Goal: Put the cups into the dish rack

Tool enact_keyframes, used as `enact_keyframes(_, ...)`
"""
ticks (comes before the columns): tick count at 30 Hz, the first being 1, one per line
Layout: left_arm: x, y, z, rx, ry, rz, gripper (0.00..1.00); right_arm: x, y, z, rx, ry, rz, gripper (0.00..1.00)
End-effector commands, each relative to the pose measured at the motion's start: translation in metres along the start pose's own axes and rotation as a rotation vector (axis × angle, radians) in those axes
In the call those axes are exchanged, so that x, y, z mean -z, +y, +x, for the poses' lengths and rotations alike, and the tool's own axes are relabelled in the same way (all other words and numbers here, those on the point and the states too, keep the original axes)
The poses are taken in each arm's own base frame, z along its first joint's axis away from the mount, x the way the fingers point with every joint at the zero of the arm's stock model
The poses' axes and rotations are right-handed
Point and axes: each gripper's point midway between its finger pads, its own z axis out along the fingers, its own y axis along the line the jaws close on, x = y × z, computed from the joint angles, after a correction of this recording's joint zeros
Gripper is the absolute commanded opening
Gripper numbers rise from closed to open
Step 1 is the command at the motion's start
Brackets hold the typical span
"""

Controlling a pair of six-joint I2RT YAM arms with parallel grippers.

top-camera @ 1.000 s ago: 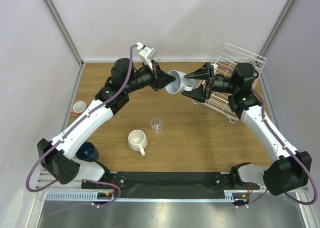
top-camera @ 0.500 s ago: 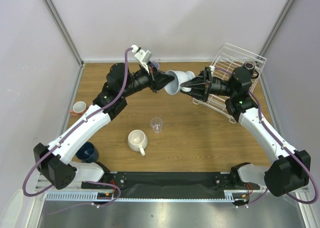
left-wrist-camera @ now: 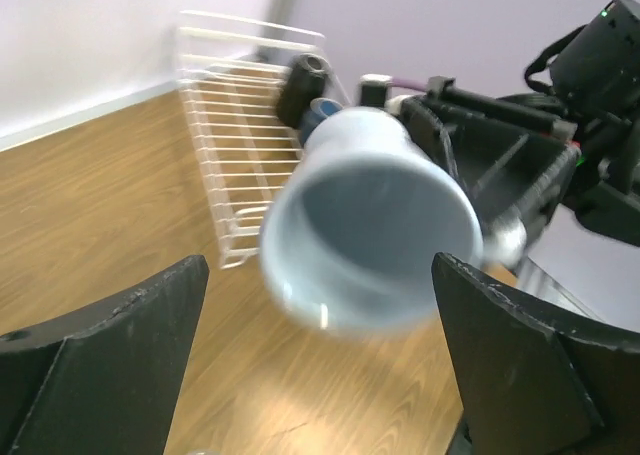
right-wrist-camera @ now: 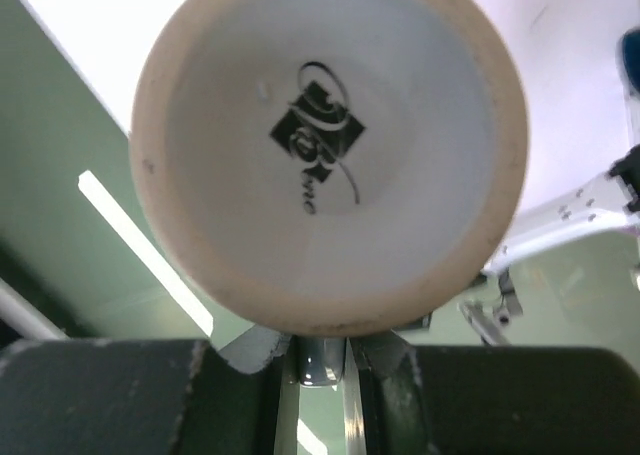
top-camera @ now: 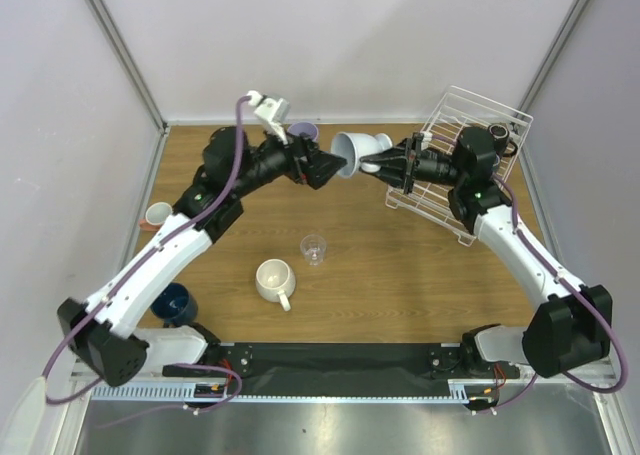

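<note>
While the right gripper pinches the pale mug by what looks like its handle, jaws pressed almost together on it, the mug hangs in the air over the far middle of the table. It lies on its side with its mouth turned toward the left gripper. That gripper stands spread wide, one finger to each side of the mug's rim. Its own camera shows clear gaps between the fingers and the mug, so it grips nothing. From the right wrist, the mug's base with its dark printed mark fills nearly the whole view, and the fingertips meet just under it.

The rack sits at the far right corner, skewed to the table's edges, just behind the right wrist. A black mug shows at its far end. Behind the left arm, by the back wall, stands the lavender tumbler. On the open wood nearer me are the glass and, close by it, the cream mug. The terracotta cup is at the left edge, and the navy cup is near the left arm's base.
</note>
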Motion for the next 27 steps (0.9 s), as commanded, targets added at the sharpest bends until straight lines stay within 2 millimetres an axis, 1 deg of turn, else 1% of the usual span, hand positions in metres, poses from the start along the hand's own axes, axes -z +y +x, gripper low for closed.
enact_keyframes(1,0.049,0.021,-0.035,-0.009,-0.109,-0.147,1.0,0.005,0.038,-0.016,0.094,-0.091,-0.021,0.0)
enact_keyframes(2,0.06,0.028,-0.039,-0.011,-0.128,-0.186,1.0,0.006,0.036,-0.026,0.111,-0.121,0.001,0.0)
enact_keyframes(3,0.07,0.038,-0.041,-0.014,-0.144,-0.237,1.0,0.008,0.03,-0.039,0.16,-0.162,0.038,0.0)
enact_keyframes(4,0.081,0.056,-0.044,-0.033,-0.159,-0.322,1.0,0.011,0.024,-0.064,0.142,-0.216,0.07,0.0)
enact_keyframes(5,0.092,0.064,-0.038,-0.042,-0.137,-0.369,1.0,0.014,0.034,-0.07,0.188,-0.251,0.076,0.0)
enact_keyframes(6,0.101,0.068,-0.041,-0.053,-0.141,-0.408,1.0,0.016,0.028,-0.084,0.228,-0.285,0.112,0.0)
enact_keyframes(7,0.109,0.078,-0.042,-0.076,-0.131,-0.459,1.0,0.02,0.024,-0.113,0.25,-0.363,0.138,0.0)
enact_keyframes(8,0.114,0.082,-0.037,-0.082,-0.102,-0.489,1.0,0.024,0.021,-0.13,0.282,-0.411,0.176,0.0)
enact_keyframes(9,0.121,0.079,-0.039,-0.098,-0.11,-0.492,1.0,0.03,0.023,-0.136,0.286,-0.456,0.244,0.0)
enact_keyframes(10,0.124,0.079,-0.039,-0.117,-0.113,-0.496,1.0,0.034,0.02,-0.15,0.435,-0.488,0.314,0.0)
enact_keyframes(11,0.126,0.079,-0.036,-0.126,-0.11,-0.494,1.0,0.042,0.007,-0.187,0.439,-0.582,0.404,0.0)
enact_keyframes(12,0.128,0.078,-0.036,-0.139,-0.107,-0.491,1.0,0.049,0.011,-0.193,0.478,-0.624,0.464,0.0)
enact_keyframes(13,0.132,0.076,-0.038,-0.171,-0.106,-0.488,1.0,0.055,0.004,-0.209,0.541,-0.653,0.528,0.0)
enact_keyframes(14,0.134,0.077,-0.036,-0.183,-0.098,-0.5,1.0,0.066,-0.002,-0.233,0.566,-0.739,0.6,0.0)
enact_keyframes(15,0.138,0.078,-0.037,-0.202,-0.1,-0.509,1.0,0.072,0.0,-0.243,0.605,-0.777,0.631,0.0)
enact_keyframes(16,0.144,0.077,-0.038,-0.234,-0.1,-0.52,1.0,0.077,-0.001,-0.253,0.638,-0.808,0.67,0.0)
enact_keyframes(17,0.151,0.085,-0.035,-0.243,-0.091,-0.57,1.0,0.092,-0.002,-0.269,0.716,-0.883,0.763,0.0)
enact_keyframes(18,0.155,0.087,-0.033,-0.254,-0.084,-0.589,1.0,0.097,-0.008,-0.283,0.732,-0.908,0.816,0.0)
enact_keyframes(19,0.161,0.089,-0.033,-0.279,-0.079,-0.609,1.0,0.104,-0.011,-0.292,0.763,-0.938,0.865,0.0)
enact_keyframes(20,0.167,0.09,-0.028,-0.292,-0.07,-0.623,0.99,0.112,-0.011,-0.304,0.822,-0.985,0.928,0.0)
enact_keyframes(21,0.171,0.091,-0.025,-0.303,-0.063,-0.63,1.0,0.124,-0.012,-0.312,0.841,-1.042,0.983,0.0)
enact_keyframes(22,0.174,0.092,-0.021,-0.319,-0.052,-0.635,1.0,0.131,-0.019,-0.319,0.845,-1.067,1.027,0.0)
enact_keyframes(23,0.179,0.093,-0.012,-0.318,-0.032,-0.643,1.0,0.136,-0.022,-0.323,0.851,-1.091,1.059,0.0)
enact_keyframes(25,0.184,0.098,-0.004,-0.312,-0.01,-0.669,1.0,0.153,-0.026,-0.334,0.869,-1.152,1.148,0.0)
enact_keyframes(26,0.187,0.1,0.001,-0.332,0.014,-0.678,1.0,0.157,-0.032,-0.337,0.877,-1.162,1.183,0.0)
enact_keyframes(27,0.189,0.102,0.002,-0.337,0.023,-0.688,1.0,0.16,-0.03,-0.342,0.906,-1.179,1.2,0.0)
